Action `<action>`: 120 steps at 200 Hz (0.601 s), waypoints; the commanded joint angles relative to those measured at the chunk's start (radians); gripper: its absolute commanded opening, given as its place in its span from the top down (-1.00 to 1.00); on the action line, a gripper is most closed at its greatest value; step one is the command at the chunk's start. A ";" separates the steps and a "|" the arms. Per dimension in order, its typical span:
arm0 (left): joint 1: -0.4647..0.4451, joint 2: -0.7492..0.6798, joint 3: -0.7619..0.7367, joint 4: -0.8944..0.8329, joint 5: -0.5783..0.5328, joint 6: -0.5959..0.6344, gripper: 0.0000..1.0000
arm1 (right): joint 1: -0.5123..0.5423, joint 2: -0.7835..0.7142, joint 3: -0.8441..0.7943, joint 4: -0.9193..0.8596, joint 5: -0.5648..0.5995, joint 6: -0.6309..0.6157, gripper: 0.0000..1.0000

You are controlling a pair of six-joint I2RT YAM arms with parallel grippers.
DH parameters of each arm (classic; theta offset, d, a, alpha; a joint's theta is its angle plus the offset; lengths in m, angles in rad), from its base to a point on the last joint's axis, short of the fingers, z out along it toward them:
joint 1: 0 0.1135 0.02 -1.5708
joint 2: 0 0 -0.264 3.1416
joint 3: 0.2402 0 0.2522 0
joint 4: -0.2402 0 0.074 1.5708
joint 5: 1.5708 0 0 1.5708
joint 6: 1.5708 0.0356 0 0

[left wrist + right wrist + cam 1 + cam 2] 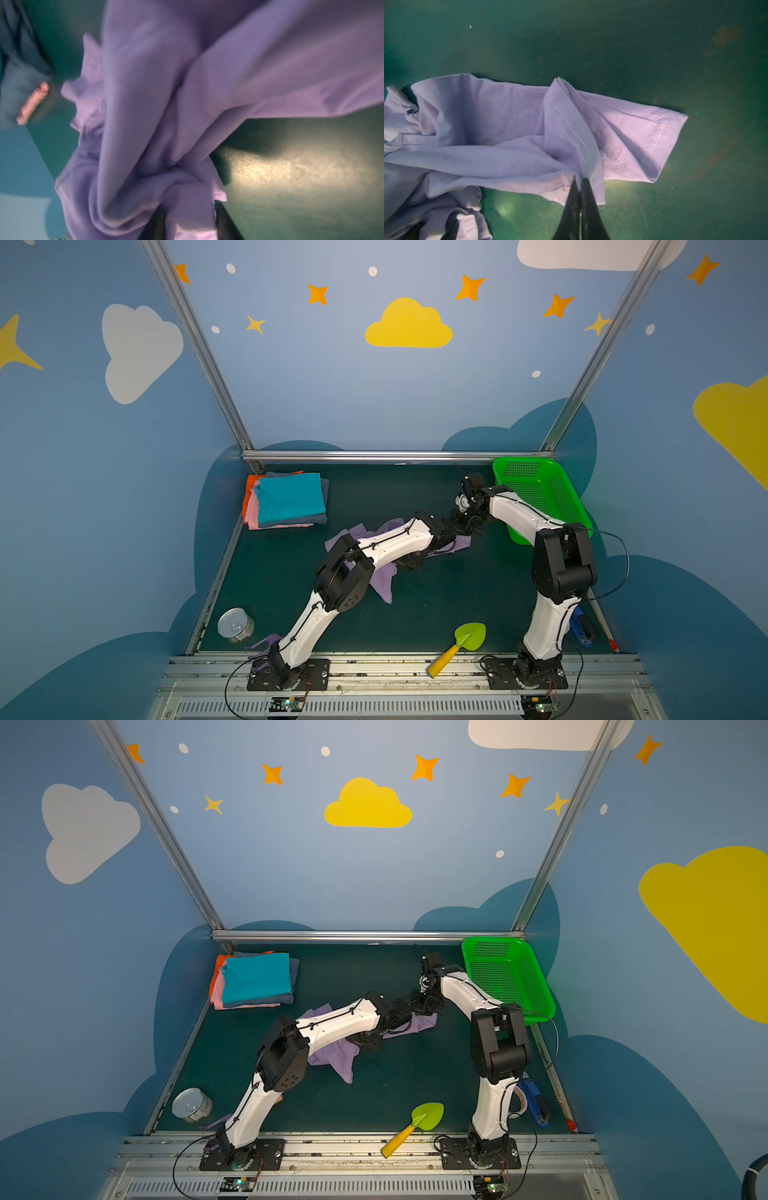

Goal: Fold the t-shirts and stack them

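A crumpled lavender t-shirt (384,580) (341,1057) lies mid-table, partly hidden under my left arm. In the left wrist view some of that lavender cloth (145,104) lies loose between the two dark fingers of my left gripper (189,204), which stand apart, open. My left gripper (415,562) is low over the shirt's middle. My right gripper (580,179) is shut on a stitched hem fold of the shirt (488,124), at its right end (465,531). Folded t-shirts are stacked at the back left, teal on top (289,497) (255,977), over grey-blue, pink and orange ones.
A green perforated basket (540,489) stands at the back right, close behind my right arm. A tin can (235,625) sits front left. A green and yellow toy trowel (461,645) lies at the front edge, and a blue object (582,628) by the right arm's base.
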 commanded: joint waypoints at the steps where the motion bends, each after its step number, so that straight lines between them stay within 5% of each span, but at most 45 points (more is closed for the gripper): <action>1: 0.014 0.022 0.036 -0.037 -0.041 -0.007 0.57 | -0.007 -0.009 -0.021 0.008 -0.013 -0.004 1.00; 19: 0.023 0.026 0.061 -0.074 -0.072 -0.026 0.91 | -0.011 -0.003 -0.021 0.011 -0.021 -0.004 1.00; 85: 0.136 -0.199 0.126 -0.184 -0.245 -0.078 0.92 | -0.055 -0.080 0.061 -0.031 -0.038 0.005 1.00; 120: 0.285 -0.439 0.197 -0.116 -0.194 -0.030 0.92 | -0.068 -0.216 0.155 -0.088 -0.001 -0.001 1.00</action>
